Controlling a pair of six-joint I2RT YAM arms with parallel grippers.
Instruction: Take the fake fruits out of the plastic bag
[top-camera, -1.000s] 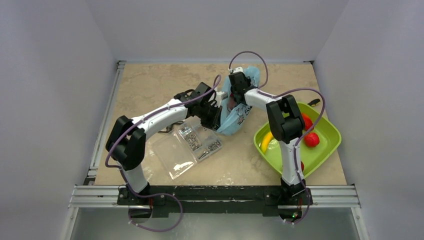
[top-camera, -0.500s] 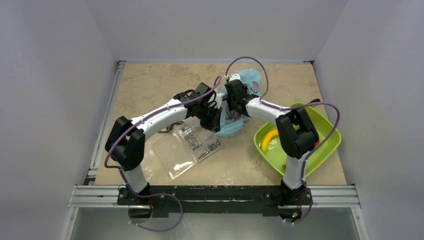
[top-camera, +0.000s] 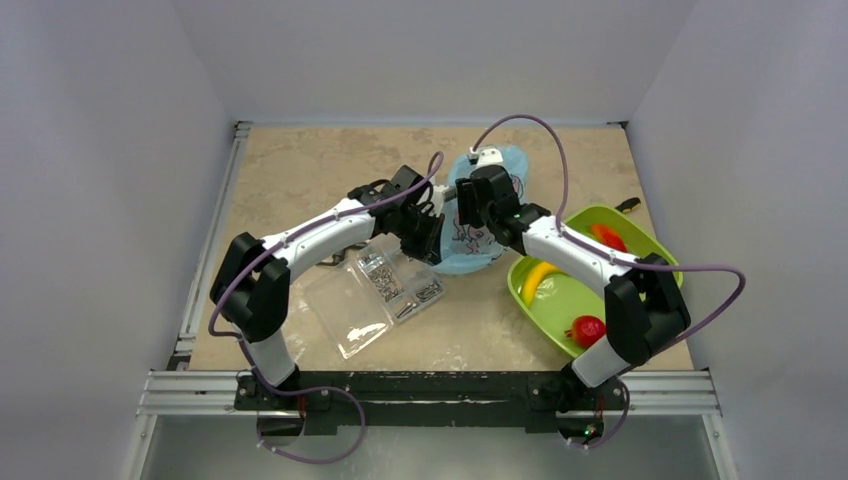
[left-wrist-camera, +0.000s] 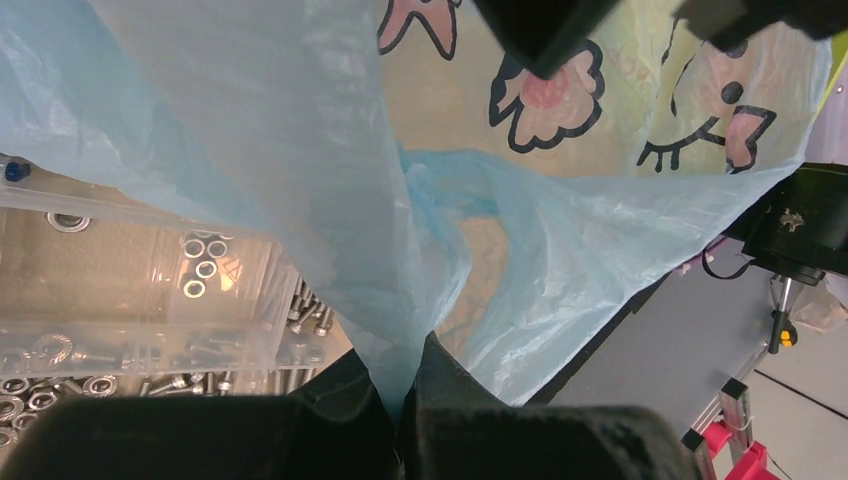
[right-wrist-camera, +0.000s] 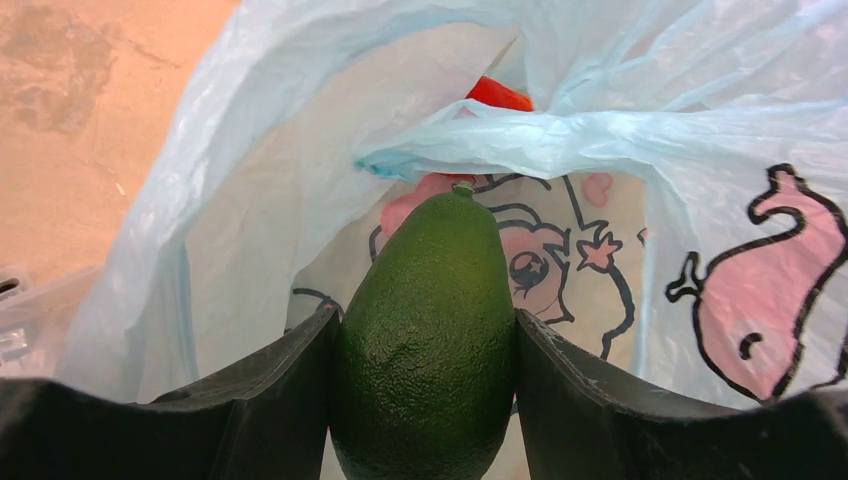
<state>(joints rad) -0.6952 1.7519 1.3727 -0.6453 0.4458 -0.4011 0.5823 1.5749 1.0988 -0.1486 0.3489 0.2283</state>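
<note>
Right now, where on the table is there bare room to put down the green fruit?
Bare table lies far left, beyond the left arm, and in the near strip between the clear box and the green tray. The tray's middle, between banana and red fruit, is free. Around the bag it is crowded.

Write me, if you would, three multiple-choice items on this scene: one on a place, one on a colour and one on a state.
1. Where does the banana lie?
A. in the green tray
B. in the clear box
C. on the table
2. What colour is the fruit between the right jaws?
A. red
B. yellow
C. dark green
3. How do the left jaws stand?
A. wide open
B. shut on the bag
C. shut on nothing
Answers: 1 A: it lies yellow in the tray. 2 C: the right wrist view shows green skin. 3 B: blue film is pinched between them.
</note>
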